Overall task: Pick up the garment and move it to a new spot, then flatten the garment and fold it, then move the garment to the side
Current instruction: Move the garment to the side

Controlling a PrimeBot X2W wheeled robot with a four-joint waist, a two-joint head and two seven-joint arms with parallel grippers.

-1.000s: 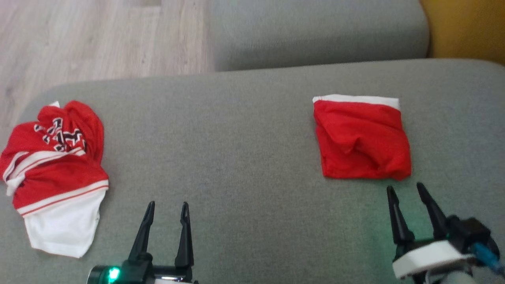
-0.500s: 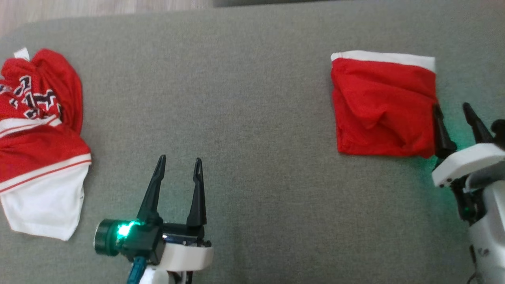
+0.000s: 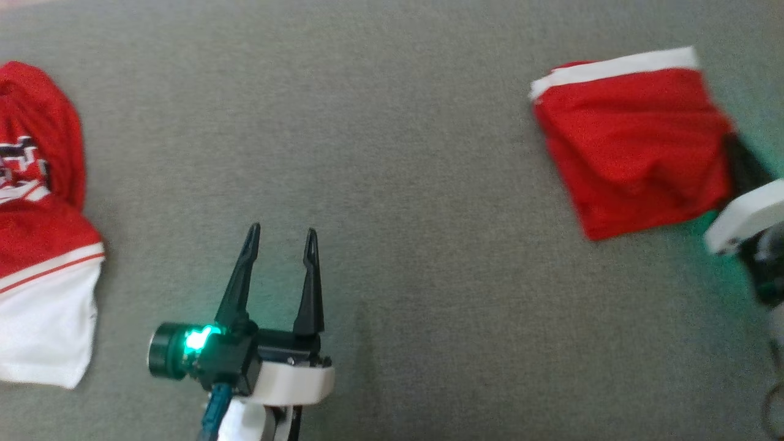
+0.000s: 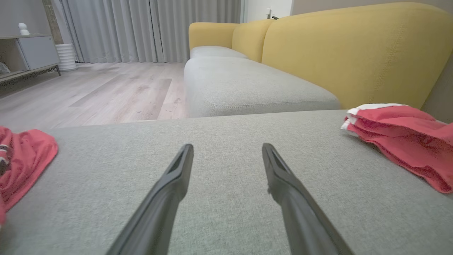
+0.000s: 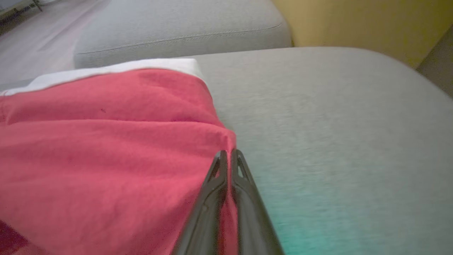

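Since right pincer (image 5: 228, 153) is clamped on only the right edge of the folded red garment (image 3: 631, 144) on the grey sofa cushion (image 3: 398, 184), dragging may unfold it; left pincer (image 3: 282, 236) wide open, empty.

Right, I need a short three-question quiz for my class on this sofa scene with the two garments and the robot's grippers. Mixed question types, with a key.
1. Multiple choice: what is the right gripper shut on?
A. a seam of the sofa
B. an edge of the folded red garment
C. nothing at all

2. True or false: the left gripper is open, with nothing between its fingers, above the bare grey cushion.

3. Fill in: the crumpled red-and-white garment lies to the robot's ____ of the left gripper.

Key: 1 B; 2 true; 3 left.
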